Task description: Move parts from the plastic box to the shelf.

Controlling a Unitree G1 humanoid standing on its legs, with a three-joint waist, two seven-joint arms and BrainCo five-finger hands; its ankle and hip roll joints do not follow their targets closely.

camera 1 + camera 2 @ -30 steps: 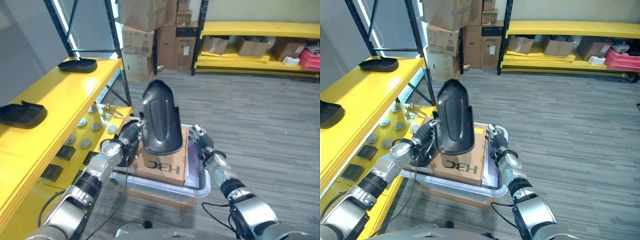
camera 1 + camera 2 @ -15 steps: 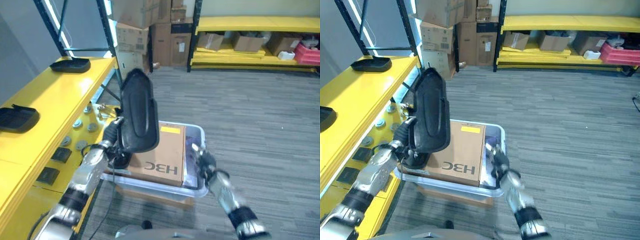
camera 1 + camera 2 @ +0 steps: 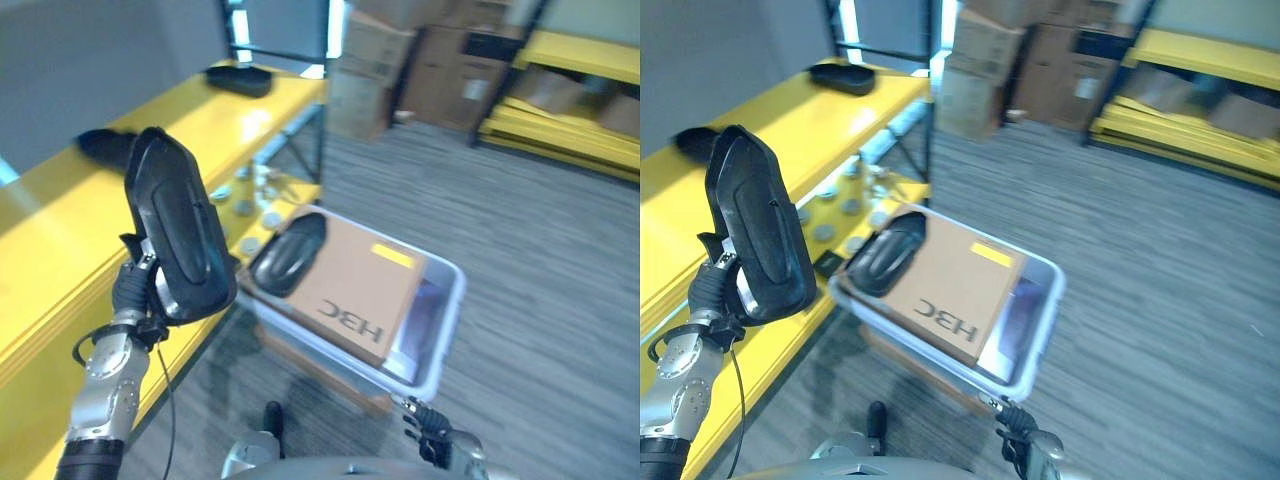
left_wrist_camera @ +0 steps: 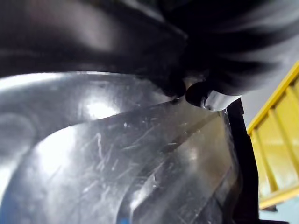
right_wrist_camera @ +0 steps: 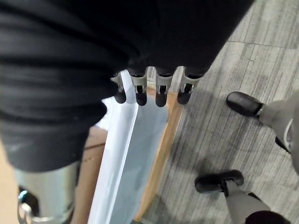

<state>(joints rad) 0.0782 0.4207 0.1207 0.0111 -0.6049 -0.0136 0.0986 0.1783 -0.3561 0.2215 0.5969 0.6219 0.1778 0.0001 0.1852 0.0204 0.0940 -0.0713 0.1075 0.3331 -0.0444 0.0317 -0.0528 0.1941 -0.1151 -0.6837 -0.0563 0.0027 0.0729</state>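
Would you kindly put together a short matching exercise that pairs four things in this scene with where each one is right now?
Things:
1. large black part
2. smaller black part
3. cardboard box
4. right robot hand

Places:
A. lying on top of the cardboard box
B. inside the plastic box
C. held upright in the left robot hand, beside the yellow shelf
D. empty, fingers straight, low by the near rim of the plastic box

Pairs: 1-C, 2-A, 3-B, 4-D
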